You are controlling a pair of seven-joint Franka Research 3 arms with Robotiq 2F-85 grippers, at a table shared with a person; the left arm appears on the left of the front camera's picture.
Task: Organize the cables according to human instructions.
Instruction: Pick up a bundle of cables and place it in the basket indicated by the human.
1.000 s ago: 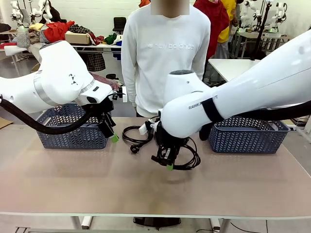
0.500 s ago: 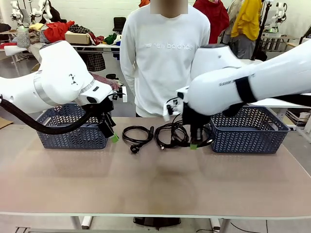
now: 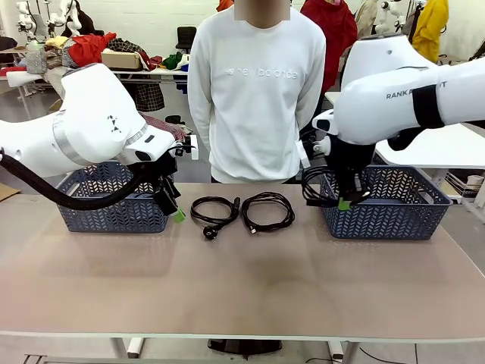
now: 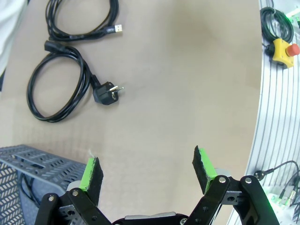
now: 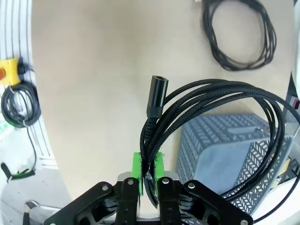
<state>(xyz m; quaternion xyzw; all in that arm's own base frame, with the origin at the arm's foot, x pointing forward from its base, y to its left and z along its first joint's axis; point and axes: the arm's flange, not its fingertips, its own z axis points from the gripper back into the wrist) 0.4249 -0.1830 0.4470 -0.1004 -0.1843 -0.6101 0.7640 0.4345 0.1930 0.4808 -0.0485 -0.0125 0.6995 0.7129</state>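
now: one cable held at the right basket, two lying mid-table

nearest, the tan table [image 3: 242, 280] is bare across its near half. its near edge is an aluminium rail. a yellow stop button [image 4: 283, 50] with a red cap sits on that rail, beside a small coil of black wire.

farther in, on the left, the left gripper [image 3: 171, 208] hangs well above the table with its green pads wide apart and nothing between them. it is at the near right corner of the left basket [image 3: 114, 216], a grey-blue plastic one with a herringbone lattice.

mid-table two of the cables lie flat, side by side and not touching. the plug cable [image 3: 214, 210] is a loose loop with a chunky round mains plug on its near side. just right of it lies the slim cable [image 3: 267, 210], coiled in several turns with a small connector end. nothing covers either one.

on the right, the right gripper [image 3: 344, 199] points down at the near left corner of the right basket [image 3: 386, 220]. its pads are clamped on the held cable [image 3: 314, 186], a braided black coil. the coil hangs partly over that corner and partly outside the left wall, with a rectangular plug end sticking out.

beyond the table's far edge a person [image 3: 258, 91] in a white sweatshirt stands between the baskets, arms behind the back. behind are other tables, heaped clothes and more people.
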